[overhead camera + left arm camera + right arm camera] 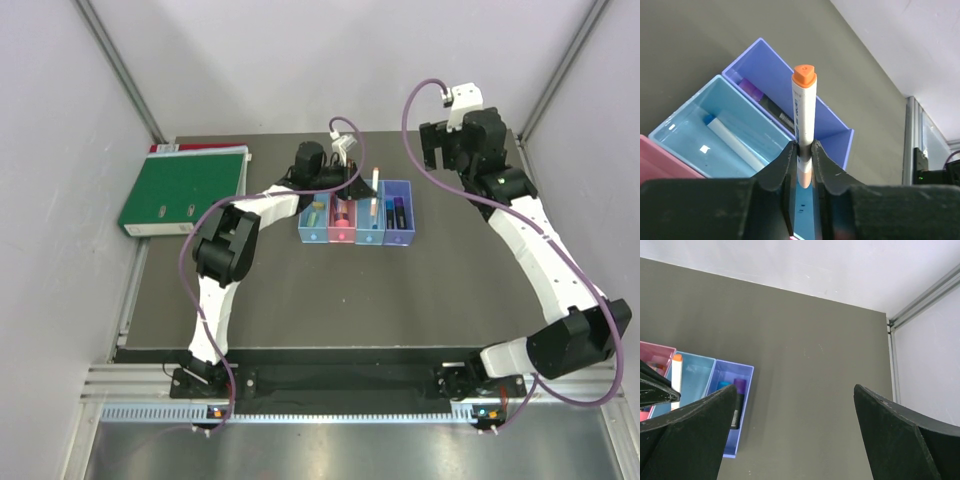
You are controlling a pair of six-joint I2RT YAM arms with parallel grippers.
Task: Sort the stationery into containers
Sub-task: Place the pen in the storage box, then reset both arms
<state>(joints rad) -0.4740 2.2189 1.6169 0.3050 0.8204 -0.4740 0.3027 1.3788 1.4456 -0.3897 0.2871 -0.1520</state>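
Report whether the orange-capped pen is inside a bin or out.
Out: the left claw holds the pen upright over the light blue bin.

Four bins point(398, 240); one binder point(185, 190)

open table point(440, 300) right of bins point(355, 240)

A dark grey matte table point(330, 300) stands between plain white walls point(50, 200). Slanting aluminium posts point(122, 70) meet its two far corners, and an aluminium rail point(130, 382) runs along its near edge. The light is soft and even.
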